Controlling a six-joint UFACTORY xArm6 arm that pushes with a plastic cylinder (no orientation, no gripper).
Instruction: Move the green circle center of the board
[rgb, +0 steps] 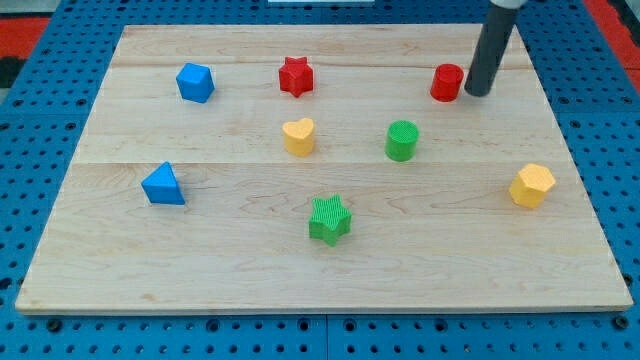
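The green circle (402, 140), a short ribbed cylinder, stands a little right of the board's middle. My tip (476, 94) is the lower end of the dark rod coming down from the view's top right. It sits just right of the red cylinder (447, 82), very close or touching. The tip is up and to the right of the green circle, well apart from it.
Wooden board (250, 260) on a blue pegboard. Also on it: a yellow heart (298, 136) left of the green circle, a green star (329, 219) below it, a red star (296, 76), a blue cube (195, 82), a blue triangle (163, 185), a yellow hexagon (531, 185).
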